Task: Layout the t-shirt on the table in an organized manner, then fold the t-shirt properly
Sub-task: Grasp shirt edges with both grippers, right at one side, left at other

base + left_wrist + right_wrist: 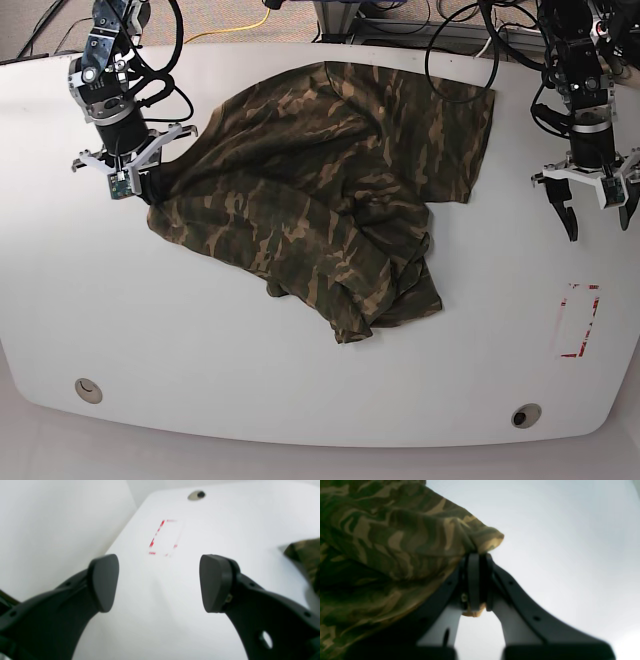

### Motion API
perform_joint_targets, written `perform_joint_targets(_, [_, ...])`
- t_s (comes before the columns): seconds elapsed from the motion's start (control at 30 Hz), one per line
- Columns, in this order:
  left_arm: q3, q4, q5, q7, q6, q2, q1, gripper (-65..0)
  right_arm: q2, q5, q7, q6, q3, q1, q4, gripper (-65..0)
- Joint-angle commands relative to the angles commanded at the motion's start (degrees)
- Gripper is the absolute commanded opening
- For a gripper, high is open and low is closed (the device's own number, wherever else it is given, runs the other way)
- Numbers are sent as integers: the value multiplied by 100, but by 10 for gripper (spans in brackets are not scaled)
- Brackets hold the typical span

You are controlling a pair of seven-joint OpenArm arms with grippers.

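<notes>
The camouflage t-shirt (330,190) lies crumpled across the middle of the white table (200,340), one part bunched toward the front. At its left edge my right gripper (148,190) is shut on a fold of the cloth; the right wrist view shows the t-shirt (390,537) pinched between the closed fingers of that gripper (476,557). My left gripper (598,212) hangs open over bare table at the right, apart from the shirt. Its pads (105,582) stand wide in the left wrist view, with a corner of the t-shirt (306,557) at the right edge.
A red-outlined tape rectangle (578,320) marks the table near the right front; it also shows as the tape rectangle (163,537) ahead of the left gripper. Grommet holes sit at front left (88,389) and front right (525,415). Cables run behind the table's far edge.
</notes>
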Motion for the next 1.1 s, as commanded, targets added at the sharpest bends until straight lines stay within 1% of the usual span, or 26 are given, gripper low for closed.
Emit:
perform_joint_targets(0.1, [70,0,0,229,-246,18,-255,-172,79,0,-105,97,141,97,0,-648])
perform_joint_targets(0.17, [114,-26,0,475,-607,53,-615,-174,132,0,-202,229,229,202,0,-648])
perform_joint_targets(0.2, [141,-26,9,536,-677,62,-686,-174,132,0,-211,255,237,220,0,-648])
perform_joint_targets(0.23, [220,-44,9,677,-800,141,-879,-174,158,0,-211,281,237,237,0,-648])
perform_joint_targets(0.47, [554,-369,9,1345,-1231,413,-1547,-174,167,0,-211,308,273,281,0,-648])
perform_joint_targets(0.57, [695,-651,9,1398,-1301,484,-1749,-174,167,0,-211,308,273,281,0,-648])
perform_joint_targets(0.67, [826,-949,26,1398,-1301,527,-1846,-174,167,0,-211,308,273,273,0,-648])
perform_joint_targets(0.87, [993,-1609,9,1398,-1301,527,-1943,-174,167,0,-211,308,273,273,0,-648])
perform_joint_targets(1.0, [1002,-1899,0,1389,-1310,536,-1978,-174,167,0,-211,316,273,264,0,-648])
perform_joint_targets(1.1, [1134,-2136,0,1389,-1310,536,-2136,-176,167,0,-211,316,273,264,0,-648])
